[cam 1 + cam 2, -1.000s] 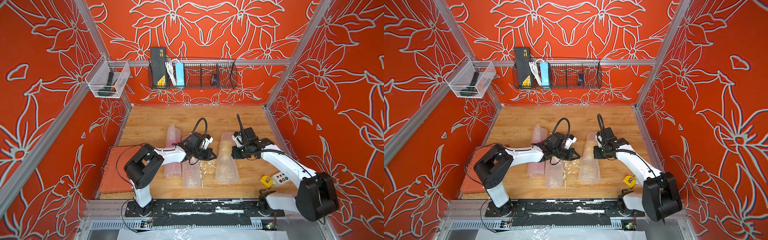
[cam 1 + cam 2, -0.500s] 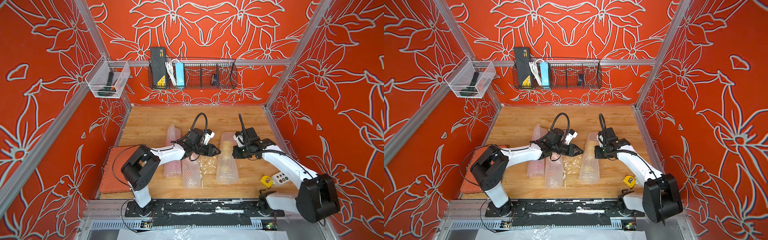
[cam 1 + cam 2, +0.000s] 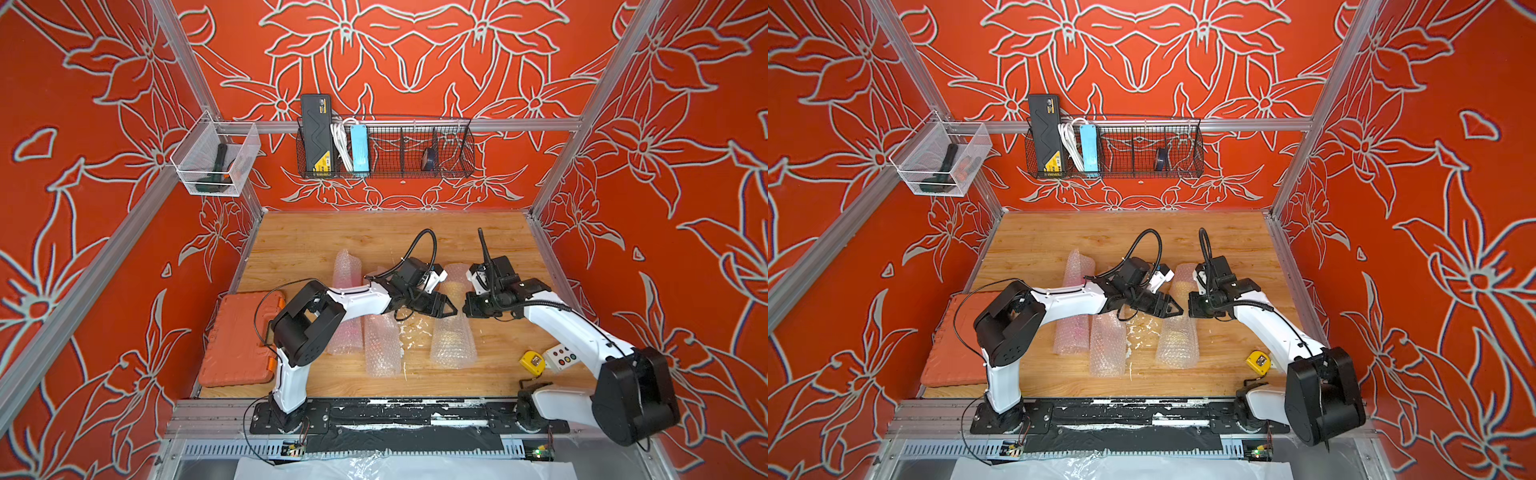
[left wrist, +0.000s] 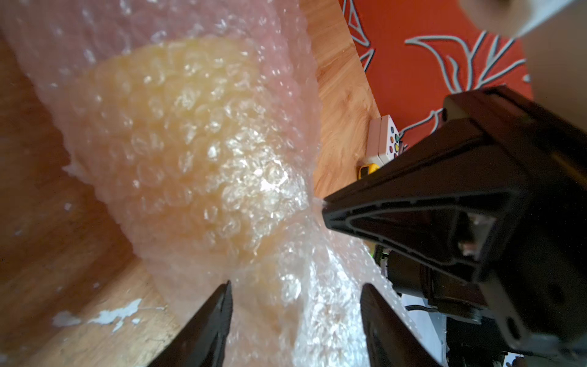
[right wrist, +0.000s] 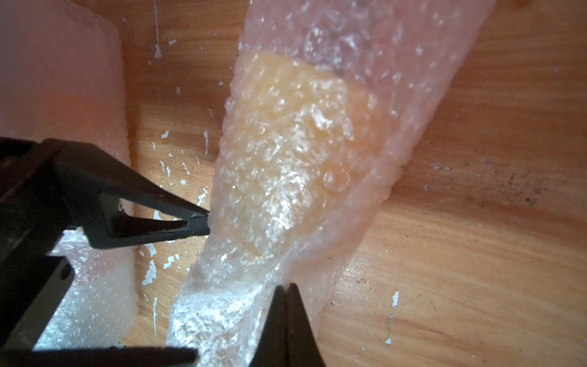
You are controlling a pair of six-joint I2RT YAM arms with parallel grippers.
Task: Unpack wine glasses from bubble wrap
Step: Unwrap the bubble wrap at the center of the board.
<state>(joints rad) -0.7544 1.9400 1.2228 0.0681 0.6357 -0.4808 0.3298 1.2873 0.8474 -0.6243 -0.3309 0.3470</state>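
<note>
Obs.: My right gripper point(image 5: 287, 289) has its jaws pressed together on a fold of the bubble wrap roll point(image 3: 453, 336), pinching the plastic at the roll's side, low against the table point(image 3: 316, 241). My left gripper point(image 4: 295, 305) is spread, with both fingers at the left side of the same roll and nothing held.

Location: The yellow goblet point(image 5: 295, 152) lies on its side inside this roll, fully covered, a pale yellow mass behind the bubbles. The other two rolls point(image 3: 382, 345) lie beside it, nearer my left arm, and are not unwrapped.

Uncertain: The glare on the plastic hides the layers, so I cannot tell whether the pinch holds only the outer flap or several turns.

Step in hand (judgement): Open the first roll.

Method:
- Keep the right pinch as the anchor.
- Close the left jaws on the wrapped goblet gently, across its widest part, not on loose film.
- Peel the flap away around the roll, not along it.
- Pull slowly, since the film stretches and the goblet could roll off sideways.
- If the whole roll turns with the flap, regrip closer to the free edge.
</note>
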